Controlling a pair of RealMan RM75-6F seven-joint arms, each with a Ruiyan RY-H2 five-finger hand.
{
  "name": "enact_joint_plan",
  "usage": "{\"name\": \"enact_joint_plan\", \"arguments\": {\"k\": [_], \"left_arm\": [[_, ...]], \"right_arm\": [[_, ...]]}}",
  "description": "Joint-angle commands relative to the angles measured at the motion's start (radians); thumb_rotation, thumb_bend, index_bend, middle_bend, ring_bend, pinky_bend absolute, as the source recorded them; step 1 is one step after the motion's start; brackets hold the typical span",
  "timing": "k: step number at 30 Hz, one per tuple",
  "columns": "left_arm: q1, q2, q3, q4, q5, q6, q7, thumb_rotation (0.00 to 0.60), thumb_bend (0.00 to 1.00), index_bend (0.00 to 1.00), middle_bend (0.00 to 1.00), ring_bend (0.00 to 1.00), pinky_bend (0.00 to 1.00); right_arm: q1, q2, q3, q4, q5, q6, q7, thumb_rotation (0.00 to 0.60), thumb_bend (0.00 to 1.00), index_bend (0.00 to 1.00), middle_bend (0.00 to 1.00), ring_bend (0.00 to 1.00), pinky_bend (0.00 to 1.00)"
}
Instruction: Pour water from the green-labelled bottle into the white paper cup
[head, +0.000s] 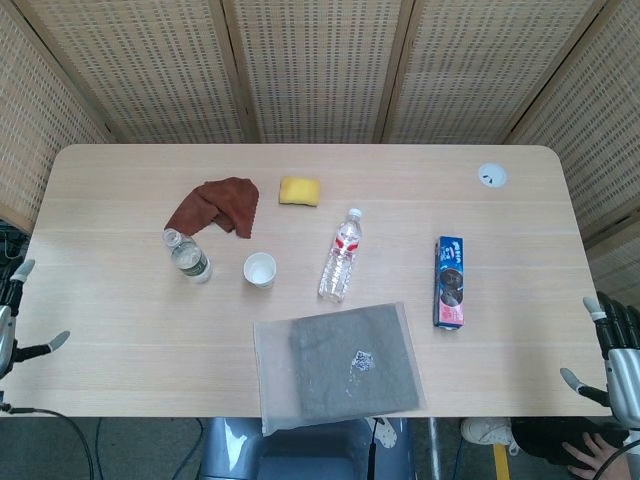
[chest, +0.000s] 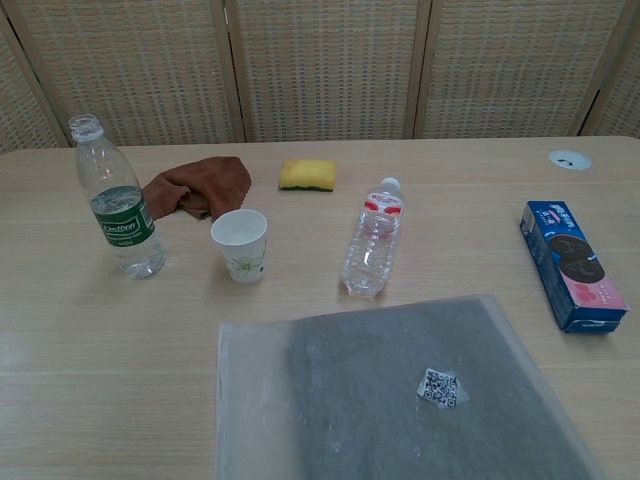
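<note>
Head view: the green-labelled bottle (head: 186, 257) stands upright and uncapped on the left half of the tabletop (head: 120, 180), with the white paper cup (head: 260, 269) just to its right, apart from it and upright. A brown cloth (head: 213, 205) lies just behind the bottle, and a yellow sponge (head: 299, 190) lies further back towards the middle. A red-labelled bottle (head: 341, 256) lies on its side right of the cup, well apart from it. A grey pouch (head: 340, 364) reaches the near edge, and a blue biscuit box (head: 451, 281) lies to the right. A white disc (head: 491, 176) sits near the far right corner.

The left hand (head: 12, 320) shows at the left border of the frame, over the tabletop's left edge, fingers apart and holding nothing. The right hand (head: 618, 355) hangs off the near right corner, fingers spread, also holding nothing. Bare wood lies between each hand and the nearest object, and in front of the bottle and cup.
</note>
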Motion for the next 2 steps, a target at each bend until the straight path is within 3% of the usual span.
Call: {"name": "enact_joint_plan", "arguments": {"k": [1,2], "left_arm": [[0.019,0.022,0.016,-0.026,0.013,0.015,0.031,0.6,0.12,0.0,0.0,0.0,0.0],[0.022,0.025,0.016,-0.03,0.015,0.016,0.034,0.6,0.12,0.0,0.0,0.0,0.0]], "right_arm": [[0.0,0.002,0.001,0.0,0.001,0.0,0.004,0.6,0.0,0.02,0.0,0.0,0.0],[-0.001,0.002,0.001,0.0,0.0,0.001,0.005,0.6,0.0,0.02,0.0,0.0,0.0]]}}
